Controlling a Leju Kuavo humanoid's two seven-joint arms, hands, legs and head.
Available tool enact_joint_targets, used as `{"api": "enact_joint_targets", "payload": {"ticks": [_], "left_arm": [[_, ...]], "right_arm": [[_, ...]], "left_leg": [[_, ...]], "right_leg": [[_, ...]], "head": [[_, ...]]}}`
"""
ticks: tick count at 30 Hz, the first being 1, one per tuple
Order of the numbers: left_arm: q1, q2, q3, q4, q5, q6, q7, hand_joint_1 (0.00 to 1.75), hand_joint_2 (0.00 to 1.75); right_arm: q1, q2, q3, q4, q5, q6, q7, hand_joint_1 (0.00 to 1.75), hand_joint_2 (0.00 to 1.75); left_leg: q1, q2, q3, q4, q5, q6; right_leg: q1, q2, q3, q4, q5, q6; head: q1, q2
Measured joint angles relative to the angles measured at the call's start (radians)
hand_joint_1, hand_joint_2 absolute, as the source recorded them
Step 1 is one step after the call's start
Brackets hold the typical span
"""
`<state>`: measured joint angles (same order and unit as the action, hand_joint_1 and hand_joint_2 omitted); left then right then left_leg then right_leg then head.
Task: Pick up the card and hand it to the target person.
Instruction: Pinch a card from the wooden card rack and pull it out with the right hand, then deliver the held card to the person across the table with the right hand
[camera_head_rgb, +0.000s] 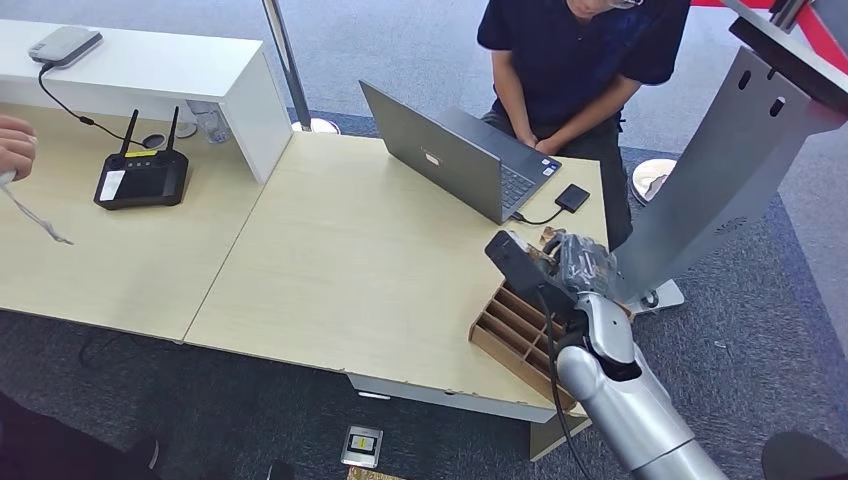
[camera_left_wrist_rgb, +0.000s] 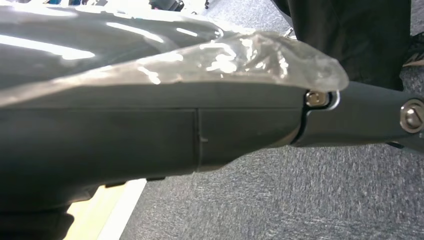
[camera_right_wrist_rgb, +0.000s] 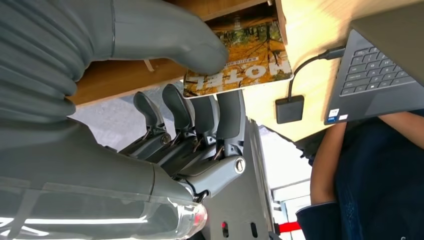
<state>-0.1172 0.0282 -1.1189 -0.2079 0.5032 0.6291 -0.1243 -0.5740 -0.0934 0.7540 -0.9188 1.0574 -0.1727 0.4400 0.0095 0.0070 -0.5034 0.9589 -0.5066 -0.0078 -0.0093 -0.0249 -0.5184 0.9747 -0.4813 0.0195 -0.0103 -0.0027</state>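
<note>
One hand matters for you: the right hand (camera_right_wrist_rgb: 200, 105) pinches the card (camera_right_wrist_rgb: 250, 65), thumb on its printed face and fingers (camera_right_wrist_rgb: 227, 117) beneath, at the wooden organizer (camera_head_rgb: 515, 330) on the table's (camera_head_rgb: 350, 260) right edge. Your left hand's (camera_left_wrist_rgb: 150, 125) grip cannot be told.

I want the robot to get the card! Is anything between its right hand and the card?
No. The right hand is already at the card in the wooden organizer: the thumb presses on its face, the fingers reach behind it.
</note>
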Motion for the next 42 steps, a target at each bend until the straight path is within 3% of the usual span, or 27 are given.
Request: {"api": "enact_joint_targets", "payload": {"ticks": [7, 15, 23, 29, 37, 42], "left_arm": [[0.0, 0.0, 0.0, 0.0, 0.0, -0.001, -0.004, 0.0, 0.0], [0.0, 0.0, 0.0, 0.0, 0.0, -0.001, -0.009, 0.0, 0.0], [0.002, 0.0, 0.0, 0.0, 0.0, -0.003, -0.015, 0.0, 0.0], [0.002, 0.0, 0.0, 0.0, 0.0, -0.005, -0.018, 0.0, 0.0], [0.002, 0.0, 0.0, 0.0, 0.0, -0.006, -0.016, 0.0, 0.0], [0.002, 0.0, 0.0, 0.0, 0.0, -0.004, -0.014, 0.0, 0.0]], "right_arm": [[0.0, -0.004, 0.0, -0.02, 0.025, 0.006, 0.019, 1.6, 1.75], [0.001, -0.016, 0.001, -0.081, 0.091, 0.021, 0.054, 1.55, 1.75], [0.002, -0.042, -0.006, -0.235, 0.121, 0.072, 0.073, 1.51, 1.75], [0.003, -0.057, -0.028, -0.339, 0.068, 0.078, 0.062, 1.56, 1.75], [-0.003, -0.071, -0.071, -0.381, -0.006, -0.005, 0.036, 1.62, 1.75], [-0.044, -0.079, -0.089, -0.345, -0.001, -0.103, 0.017, 1.57, 1.75]], "left_leg": [[0.0, 0.0, 0.0, 0.0, 0.0, 0.0], [0.0, 0.0, -0.001, 0.0, 0.0, 0.0], [0.0, 0.0, -0.001, 0.0, 0.0, 0.0], [0.0, 0.0, -0.001, 0.0, 0.0, 0.0], [0.0, 0.0, -0.002, 0.0, 0.0, 0.0], [0.0, 0.0, -0.002, 0.0, 0.0, 0.0]], "right_leg": [[0.0, 0.0, 0.0, 0.0, 0.0, 0.0], [0.0, 0.0, -0.001, 0.0, 0.0, 0.0], [0.0, 0.0, -0.002, 0.0, 0.0, 0.0], [0.0, 0.0, -0.002, 0.0, 0.0, 0.0], [0.0, 0.0, -0.002, 0.0, 0.0, 0.0], [0.0, 0.0, -0.002, 0.0, 0.0, 0.0]], "head": [[0.0, 0.0], [0.0, 0.0], [0.0, 0.0], [0.0, 0.0], [0.0, 0.0], [0.0, 0.0]]}}
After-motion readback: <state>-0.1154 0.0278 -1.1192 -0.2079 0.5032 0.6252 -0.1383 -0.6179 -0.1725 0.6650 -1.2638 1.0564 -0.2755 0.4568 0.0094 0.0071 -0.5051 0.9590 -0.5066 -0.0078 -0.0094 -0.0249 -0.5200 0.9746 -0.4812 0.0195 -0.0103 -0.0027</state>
